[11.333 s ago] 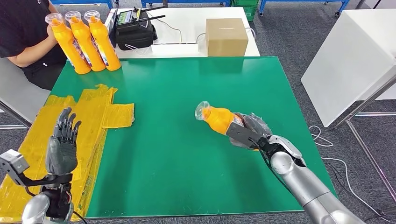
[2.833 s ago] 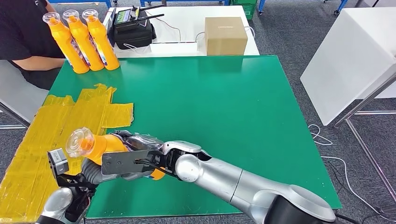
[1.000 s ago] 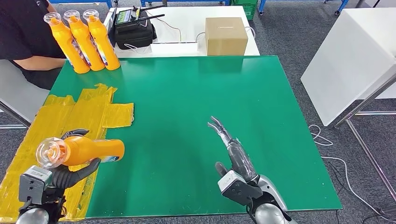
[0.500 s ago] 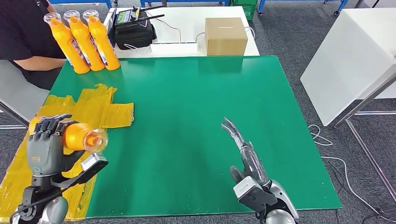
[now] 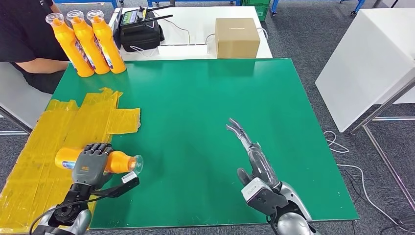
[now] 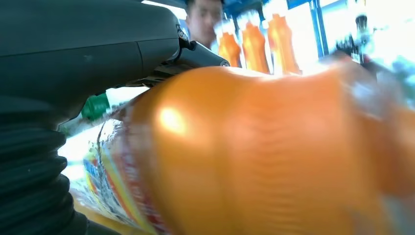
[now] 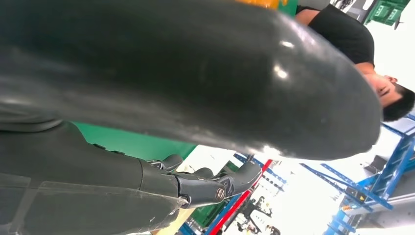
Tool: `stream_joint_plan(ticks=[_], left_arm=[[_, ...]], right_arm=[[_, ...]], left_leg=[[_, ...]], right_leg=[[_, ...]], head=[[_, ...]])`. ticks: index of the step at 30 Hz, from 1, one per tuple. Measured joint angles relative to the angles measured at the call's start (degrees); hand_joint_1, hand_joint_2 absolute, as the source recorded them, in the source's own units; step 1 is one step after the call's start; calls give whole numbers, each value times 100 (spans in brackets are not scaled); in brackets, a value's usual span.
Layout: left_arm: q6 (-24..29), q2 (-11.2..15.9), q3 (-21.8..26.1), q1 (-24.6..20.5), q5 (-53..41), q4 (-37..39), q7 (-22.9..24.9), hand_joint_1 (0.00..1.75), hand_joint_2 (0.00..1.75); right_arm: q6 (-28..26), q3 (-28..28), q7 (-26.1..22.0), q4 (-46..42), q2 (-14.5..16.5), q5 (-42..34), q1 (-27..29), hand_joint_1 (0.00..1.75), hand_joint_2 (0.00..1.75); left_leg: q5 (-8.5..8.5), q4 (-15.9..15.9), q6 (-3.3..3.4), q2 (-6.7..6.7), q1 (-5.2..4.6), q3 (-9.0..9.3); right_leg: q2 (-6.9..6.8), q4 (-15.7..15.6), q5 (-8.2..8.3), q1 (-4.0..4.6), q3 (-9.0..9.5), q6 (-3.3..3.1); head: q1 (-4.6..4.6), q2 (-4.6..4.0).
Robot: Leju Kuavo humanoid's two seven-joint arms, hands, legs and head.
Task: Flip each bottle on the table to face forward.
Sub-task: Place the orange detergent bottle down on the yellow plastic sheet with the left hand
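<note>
An orange bottle (image 5: 115, 162) with a clear cap is held on its side just above the table's front left corner, cap toward the middle. My left hand (image 5: 90, 164) grips it from above around the middle. Close up in the left wrist view, the same bottle (image 6: 264, 156) shows its label under my left hand (image 6: 73, 54). My right hand (image 5: 253, 155) is empty, fingers stretched out over the green table (image 5: 195, 107) at the front right. In the right wrist view the right hand (image 7: 195, 188) holds nothing. Three more orange bottles (image 5: 85, 41) stand upright at the back left corner.
Yellow tape patches (image 5: 63, 127) cover the table's left side. A person in black (image 5: 22, 36) sits beside the standing bottles. A cardboard box (image 5: 237, 38) and a black controller bag (image 5: 141, 30) sit on a white table behind. A white cabinet (image 5: 367, 68) stands to the right.
My left hand has turned the bottle and is lowering it toward the front left of the table, cap now toward the middle. My right hand moved slightly, still empty.
</note>
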Motion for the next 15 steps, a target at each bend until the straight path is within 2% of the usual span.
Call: stream_joint_plan(ticks=[1,2,6,15], left_arm=[[-110,10,-30,-26,51,73,-9,0,44],[-208,19,-53,-51,90,135,-14,0,0],[-467,44,-134,-195,169,378,15,0,0],[-422,90,-225,-305,189,585,31,0,0]], right_arm=[[13,4,13,0,9,9,-2,0,0],[25,7,25,1,17,17,-4,0,0],[87,20,65,23,68,50,-37,0,0],[142,52,109,101,129,66,-88,0,0]], left_leg=[[0,0,0,0,0,0],[0,0,0,0,0,0],[1,0,0,-4,0,2],[1,0,0,-4,0,5]], right_leg=[[0,0,0,0,0,0],[0,0,0,0,0,0],[-2,0,0,0,4,0],[-2,1,0,0,7,0]], head=[[0,0],[0,0],[0,0],[-1,0]])
